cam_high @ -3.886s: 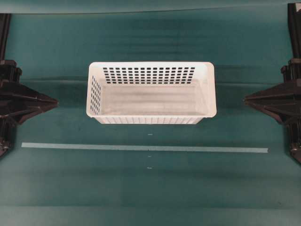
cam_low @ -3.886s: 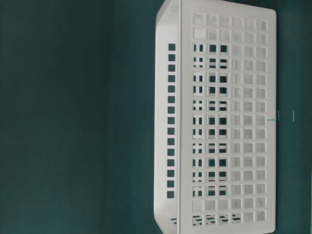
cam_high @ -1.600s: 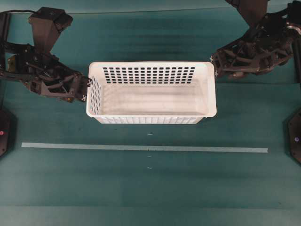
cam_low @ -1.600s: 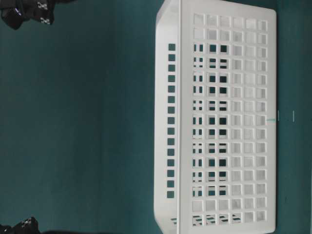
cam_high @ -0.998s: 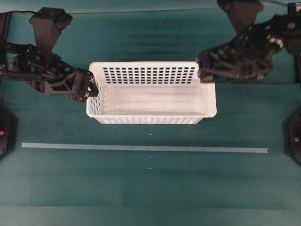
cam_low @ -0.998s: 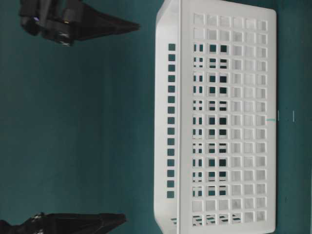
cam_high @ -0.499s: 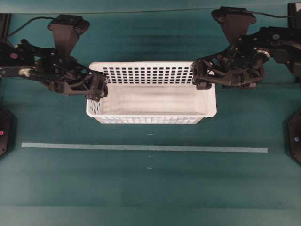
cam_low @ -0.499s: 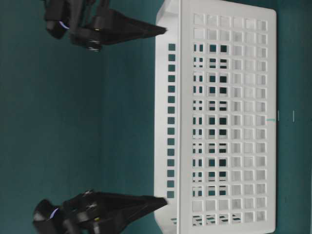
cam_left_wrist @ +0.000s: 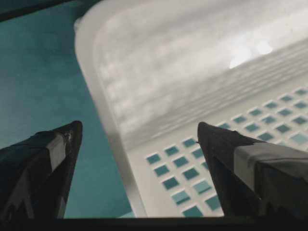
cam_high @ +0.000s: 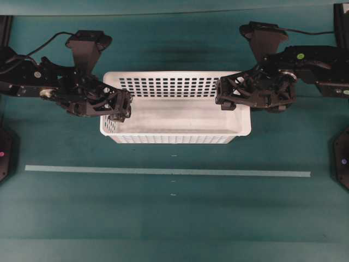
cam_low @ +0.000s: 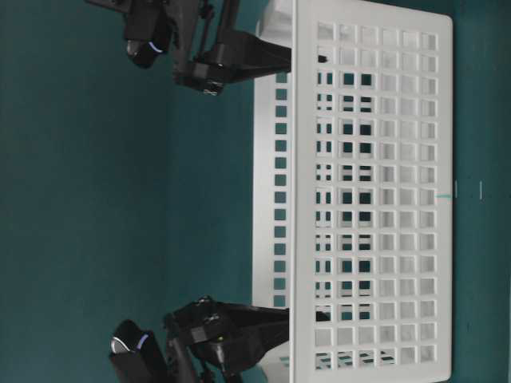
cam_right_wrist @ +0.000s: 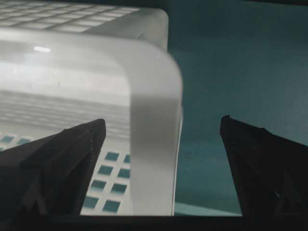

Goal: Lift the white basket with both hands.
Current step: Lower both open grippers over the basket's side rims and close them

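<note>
The white basket (cam_high: 180, 117) rests on the teal table, long side across the overhead view, and is empty. My left gripper (cam_high: 124, 106) is open over its left short end. In the left wrist view (cam_left_wrist: 139, 132) the basket's rim (cam_left_wrist: 113, 139) runs between the fingers, one finger outside over the table and one inside by the perforated wall. My right gripper (cam_high: 222, 99) is open over the right short end. In the right wrist view (cam_right_wrist: 161, 127) the rim (cam_right_wrist: 151, 144) also passes between the fingers. The table-level view shows the basket (cam_low: 371, 191) with a gripper at each end.
A pale tape line (cam_high: 163, 172) crosses the table in front of the basket. Black arm mounts stand at the left edge (cam_high: 4, 155) and the right edge (cam_high: 342, 161). Cables trail from both arms at the back.
Both arms swung in from the table's sides and lowered onto the basket's short ends, so the open fingers now straddle the rims. The basket has not moved.
</note>
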`<control>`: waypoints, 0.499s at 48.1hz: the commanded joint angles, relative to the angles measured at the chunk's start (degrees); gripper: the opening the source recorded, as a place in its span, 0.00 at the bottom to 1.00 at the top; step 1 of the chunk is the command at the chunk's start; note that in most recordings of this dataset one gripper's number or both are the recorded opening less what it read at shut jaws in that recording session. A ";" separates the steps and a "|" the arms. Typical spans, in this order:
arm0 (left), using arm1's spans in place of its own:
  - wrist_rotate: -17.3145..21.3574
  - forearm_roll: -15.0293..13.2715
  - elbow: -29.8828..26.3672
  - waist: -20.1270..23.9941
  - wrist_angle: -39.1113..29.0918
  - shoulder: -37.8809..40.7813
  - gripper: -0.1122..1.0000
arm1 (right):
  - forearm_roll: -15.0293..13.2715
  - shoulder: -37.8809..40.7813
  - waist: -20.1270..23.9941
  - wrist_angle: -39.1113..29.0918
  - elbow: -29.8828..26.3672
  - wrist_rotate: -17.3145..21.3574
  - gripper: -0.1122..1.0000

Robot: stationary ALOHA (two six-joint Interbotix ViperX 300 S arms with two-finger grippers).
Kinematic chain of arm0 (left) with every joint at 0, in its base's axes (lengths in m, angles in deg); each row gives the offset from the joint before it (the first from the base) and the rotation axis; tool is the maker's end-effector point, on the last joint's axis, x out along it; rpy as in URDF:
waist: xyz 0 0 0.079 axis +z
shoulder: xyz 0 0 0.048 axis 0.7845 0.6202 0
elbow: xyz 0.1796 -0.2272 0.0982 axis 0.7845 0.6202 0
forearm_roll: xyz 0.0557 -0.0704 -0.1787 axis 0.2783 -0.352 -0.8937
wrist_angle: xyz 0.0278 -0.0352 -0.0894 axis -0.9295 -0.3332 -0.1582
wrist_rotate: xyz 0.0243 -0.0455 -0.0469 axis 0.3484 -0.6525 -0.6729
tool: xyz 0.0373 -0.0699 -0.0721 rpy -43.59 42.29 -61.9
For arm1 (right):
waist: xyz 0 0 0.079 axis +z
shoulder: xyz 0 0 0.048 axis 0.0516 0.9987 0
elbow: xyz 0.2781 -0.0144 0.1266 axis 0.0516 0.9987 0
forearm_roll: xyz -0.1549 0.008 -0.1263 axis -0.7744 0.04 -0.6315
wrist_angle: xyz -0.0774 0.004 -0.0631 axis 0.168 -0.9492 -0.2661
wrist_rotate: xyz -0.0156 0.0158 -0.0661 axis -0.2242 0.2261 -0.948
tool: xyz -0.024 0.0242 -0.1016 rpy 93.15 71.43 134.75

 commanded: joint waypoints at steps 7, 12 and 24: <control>-1.58 0.09 1.67 0.09 1.93 -0.18 0.97 | -0.53 1.85 0.62 0.88 0.09 0.00 0.97; -1.58 0.09 2.11 0.09 1.93 -0.35 0.97 | -0.44 1.85 0.62 0.97 0.09 0.53 0.97; -2.29 0.09 1.93 0.09 1.93 -0.18 0.97 | -0.79 2.02 0.62 1.41 0.09 2.29 0.97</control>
